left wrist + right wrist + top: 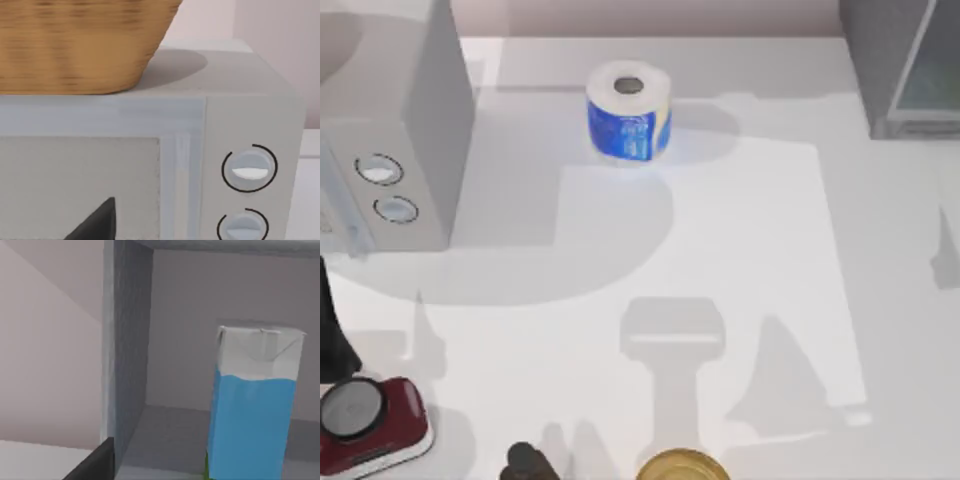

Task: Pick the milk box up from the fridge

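Dark-grey fridge (895,60) taken as landmark: stands at the far right corner of the white table (740,260), its pale glassy panel swung out toward the near side.

Right gripper (92,462): seen from the right wrist as one black fingertip just outside the fridge's open front, by the edge of its side wall; fingers apart or together, cannot tell. Left gripper (97,222): one dark fingertip low before the door of the lighter grey box (395,130), far across the table from the fridge; cannot tell its fingers either.

Milk box (255,400), from the right wrist: upright on the fridge's grey floor, inside, apart from the side wall, white top, blue sides, a sliver of green at the base. From the left wrist: woven basket (75,45) resting on the dialled box.

From above: blue-and-white paper roll (628,110) upright left of the fridge, well apart. Red-and-white scale (365,420) and gold round lid (680,467) at the near edge, far from the fridge. Pale pinkish wall behind.
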Tool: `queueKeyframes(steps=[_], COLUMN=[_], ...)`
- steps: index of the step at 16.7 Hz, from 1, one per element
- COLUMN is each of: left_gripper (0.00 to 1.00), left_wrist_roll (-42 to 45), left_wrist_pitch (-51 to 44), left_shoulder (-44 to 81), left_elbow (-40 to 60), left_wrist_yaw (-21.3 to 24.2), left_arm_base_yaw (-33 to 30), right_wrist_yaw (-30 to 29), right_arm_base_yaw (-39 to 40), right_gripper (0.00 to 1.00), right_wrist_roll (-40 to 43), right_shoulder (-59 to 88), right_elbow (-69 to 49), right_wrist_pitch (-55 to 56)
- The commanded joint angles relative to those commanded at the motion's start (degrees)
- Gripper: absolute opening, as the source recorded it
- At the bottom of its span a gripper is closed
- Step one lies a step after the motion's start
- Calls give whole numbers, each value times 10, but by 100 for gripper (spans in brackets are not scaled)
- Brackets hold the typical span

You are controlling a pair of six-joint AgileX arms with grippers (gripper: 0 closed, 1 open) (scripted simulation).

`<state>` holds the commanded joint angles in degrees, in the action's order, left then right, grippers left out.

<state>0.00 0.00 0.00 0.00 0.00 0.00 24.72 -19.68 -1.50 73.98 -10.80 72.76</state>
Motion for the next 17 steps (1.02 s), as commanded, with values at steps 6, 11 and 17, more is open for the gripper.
queueKeyframes(steps=[6,11,17], left_gripper=[100,100,100], left_wrist_roll=[0,0,0], left_wrist_pitch=[0,0,0], left_shoulder=[0,0,0], left_elbow=[0,0,0], left_wrist_yaw=[0,0,0], left_arm_base_yaw=[0,0,0], right_wrist_yaw=[37,47,47], right_arm_base_yaw=[-91,-109,-97], right_gripper=[100,100,100], right_wrist_roll=[2,5,6], right_shoulder=[237,287,268], right_elbow=[7,2,-1], right_wrist_pitch=[171,200,205])
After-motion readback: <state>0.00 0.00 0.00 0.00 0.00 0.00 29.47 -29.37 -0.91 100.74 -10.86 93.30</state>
